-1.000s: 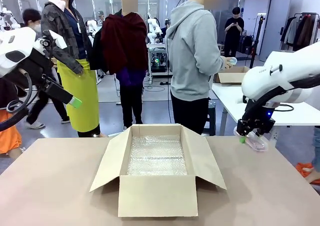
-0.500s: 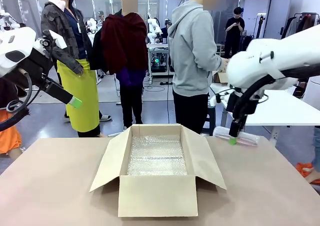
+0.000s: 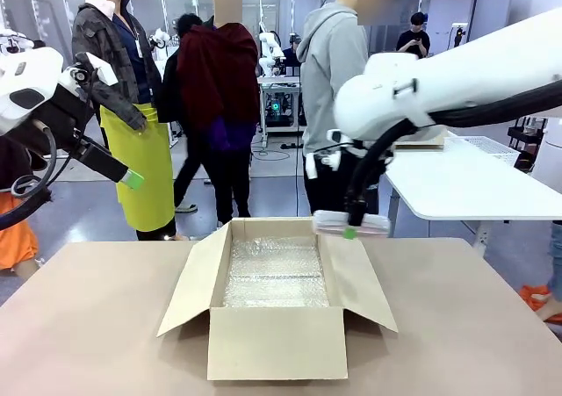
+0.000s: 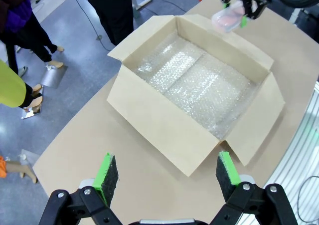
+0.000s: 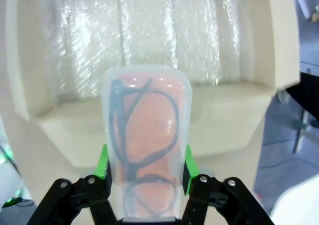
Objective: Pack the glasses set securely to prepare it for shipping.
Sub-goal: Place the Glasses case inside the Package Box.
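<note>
Green-padded left gripper (image 4: pixel 164 171) raised well back from the open brown cardboard box (image 3: pixel 277 352), fingers spread wide, nothing between them. Ahead of and below the right gripper (image 5: pixel 144 162): the box's clear bubble-wrap lining (image 3: pixel 274 273). Clamped between its pads: the pink clear-topped glasses case (image 5: pixel 147 135). Best carried past the flap, lowered flat onto the wrap, released only once resting. Gripped end of the case cut off; box floor behind the front wall hidden.

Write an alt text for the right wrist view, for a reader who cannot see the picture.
The right hand grips a pink clear-topped glasses case by its two long sides, with dark-framed eyeglasses visible inside. Beyond it lies an open cardboard box lined with bubble wrap.
</note>
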### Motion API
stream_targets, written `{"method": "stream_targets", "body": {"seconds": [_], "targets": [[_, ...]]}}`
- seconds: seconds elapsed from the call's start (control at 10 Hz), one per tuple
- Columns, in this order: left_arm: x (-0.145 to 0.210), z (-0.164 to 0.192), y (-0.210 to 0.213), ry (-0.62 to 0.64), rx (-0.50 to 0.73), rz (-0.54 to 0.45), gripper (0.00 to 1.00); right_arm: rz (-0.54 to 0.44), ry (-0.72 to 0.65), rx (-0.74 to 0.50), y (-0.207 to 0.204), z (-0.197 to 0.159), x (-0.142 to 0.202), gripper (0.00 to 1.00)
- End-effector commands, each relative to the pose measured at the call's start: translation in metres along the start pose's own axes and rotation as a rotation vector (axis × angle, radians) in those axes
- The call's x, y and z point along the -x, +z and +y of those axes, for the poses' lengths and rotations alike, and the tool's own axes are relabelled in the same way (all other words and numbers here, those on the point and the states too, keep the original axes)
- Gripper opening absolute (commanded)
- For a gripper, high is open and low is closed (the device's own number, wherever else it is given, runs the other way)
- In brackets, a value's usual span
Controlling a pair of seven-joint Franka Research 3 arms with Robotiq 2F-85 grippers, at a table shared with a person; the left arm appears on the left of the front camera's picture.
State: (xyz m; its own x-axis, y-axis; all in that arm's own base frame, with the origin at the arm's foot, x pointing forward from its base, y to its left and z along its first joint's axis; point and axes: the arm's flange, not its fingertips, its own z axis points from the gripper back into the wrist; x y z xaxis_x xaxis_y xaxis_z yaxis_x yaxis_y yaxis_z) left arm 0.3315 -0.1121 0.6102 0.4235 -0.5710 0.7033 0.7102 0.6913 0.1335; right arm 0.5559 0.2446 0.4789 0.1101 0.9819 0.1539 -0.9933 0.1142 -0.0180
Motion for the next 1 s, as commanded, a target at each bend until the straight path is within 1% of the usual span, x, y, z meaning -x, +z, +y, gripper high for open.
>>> {"method": "stream_targets", "body": {"seconds": [0.0, 0.3, 0.4, 0.5, 0.7, 0.8, 0.9], "targets": [[0.0, 0.001, 0.002, -0.004, -0.004, -0.003, 1.0, 0.017, -0.013, 0.054, -0.019, -0.024, -0.037, 0.26], [0.0, 0.001, 0.002, -0.004, -0.004, -0.003, 1.0, 0.03, 0.049, 0.046, -0.057, -0.038, -0.093, 0.26], [0.0, 0.001, 0.002, -0.004, -0.004, -0.003, 1.0, 0.031, 0.038, 0.056, -0.067, -0.046, -0.104, 0.26], [0.0, 0.001, 0.002, -0.004, -0.004, -0.003, 1.0, 0.004, 0.025, 0.033, -0.08, -0.058, -0.113, 0.26], [0.0, 0.001, 0.002, -0.004, -0.004, -0.003, 1.0, 0.016, 0.002, 0.014, -0.108, -0.069, -0.122, 0.26], [0.0, 0.001, 0.002, -0.004, -0.004, -0.003, 1.0, 0.04, -0.01, 0.008, -0.122, -0.073, -0.121, 0.26], [0.0, 0.001, 0.002, -0.004, -0.004, -0.003, 1.0, 0.047, -0.028, -0.016, -0.142, -0.084, -0.113, 0.26]]}}
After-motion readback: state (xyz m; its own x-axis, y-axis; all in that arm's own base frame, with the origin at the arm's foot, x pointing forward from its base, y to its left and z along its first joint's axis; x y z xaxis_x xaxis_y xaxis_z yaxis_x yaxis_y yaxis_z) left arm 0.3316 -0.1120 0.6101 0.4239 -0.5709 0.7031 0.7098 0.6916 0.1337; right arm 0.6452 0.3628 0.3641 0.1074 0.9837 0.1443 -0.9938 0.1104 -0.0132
